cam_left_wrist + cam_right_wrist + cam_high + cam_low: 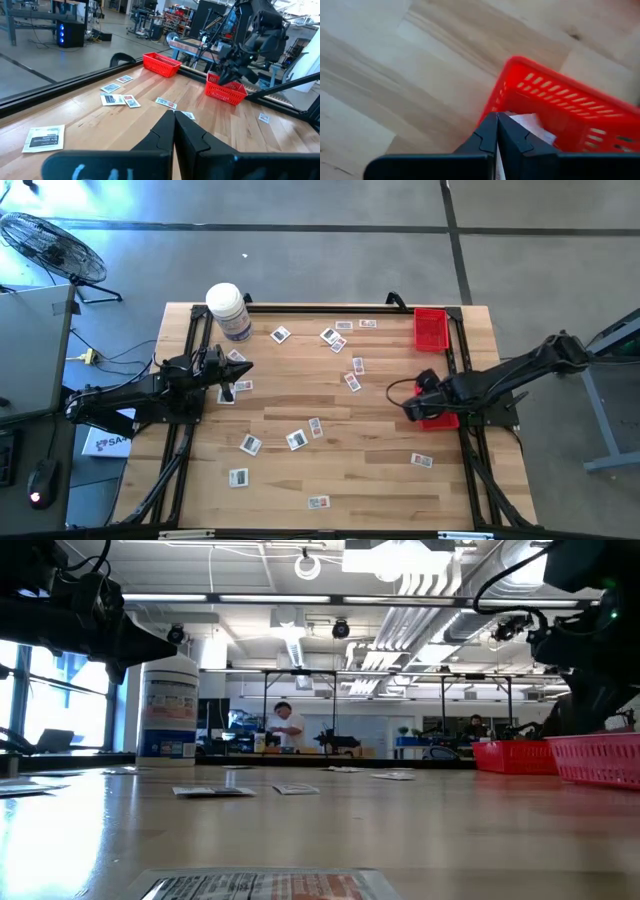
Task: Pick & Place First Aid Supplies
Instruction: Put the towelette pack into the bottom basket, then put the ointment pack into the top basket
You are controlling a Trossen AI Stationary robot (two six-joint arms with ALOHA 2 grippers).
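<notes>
Several first aid packets lie flat and scattered on the wooden table, such as one in the middle, one at the far side and one near the right. My right gripper points steeply down over the corner of a red basket at the table's right edge, shut, with a white strip between its fingers. White packets show inside the basket past the fingertips. My left gripper waits level at the table's left, shut and holding nothing. My right gripper is shut from above, slanting, on a thin white packet, of which only an edge shows between the two fingers. The fingers themselves hide which part of it they hold. It is clear of the table, above the basket's corner.
A second red basket stands at the far right. A big white jar stands at the far left, close to my left arm. Black frame rails run along both sides of the table. Bare wood lies between the packets.
</notes>
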